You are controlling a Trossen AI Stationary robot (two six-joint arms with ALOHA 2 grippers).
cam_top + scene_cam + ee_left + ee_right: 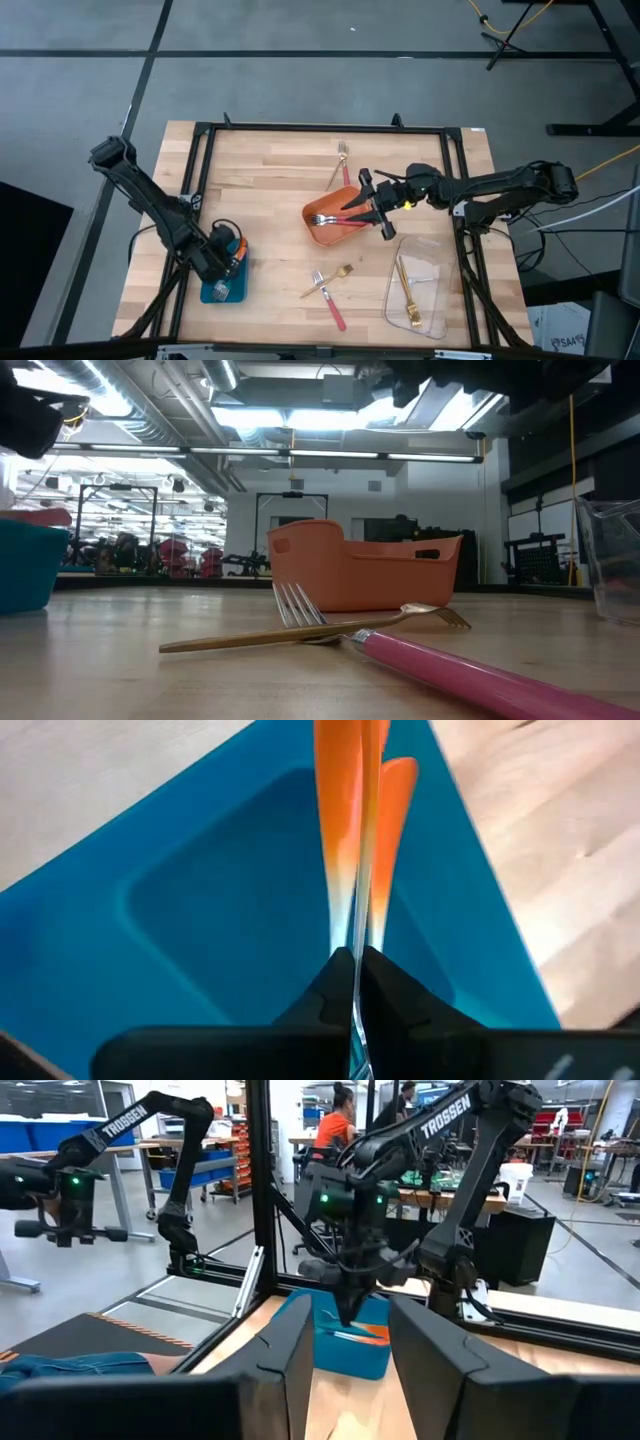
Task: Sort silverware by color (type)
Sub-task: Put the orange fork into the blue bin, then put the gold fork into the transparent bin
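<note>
My left gripper (228, 262) hangs over the blue tray (213, 293), shut on an orange-handled fork (340, 810). A second orange handle (396, 810) shows right beside it. My right gripper (372, 208) is open above the orange tray (318, 236), where pink-handled forks (340, 216) lie; nothing is between its fingers (290, 1360). Gold forks (407, 290) lie in the clear tray (440, 305). Near the table's middle front, a gold fork (300, 635) lies crossed with a pink-handled fork (470, 675). Two more forks (340, 165) lie toward the far edge. My left gripper pinches the orange-handled fork between its two fingers at the silver neck (352, 925), just past where the orange handle ends. The fingers come from above, pointing down into the blue tray (200, 920). The handle sticks out beyond the fingertips over the tray floor. Whether the second handle is also in the pinch, I cannot tell.
A black frame (320, 128) runs along the table's edges. Bare wood lies between the blue tray and the loose forks. The clear tray sits at the near right, close to my right arm (500, 185). A person shows in the room far behind the table (335, 1125).
</note>
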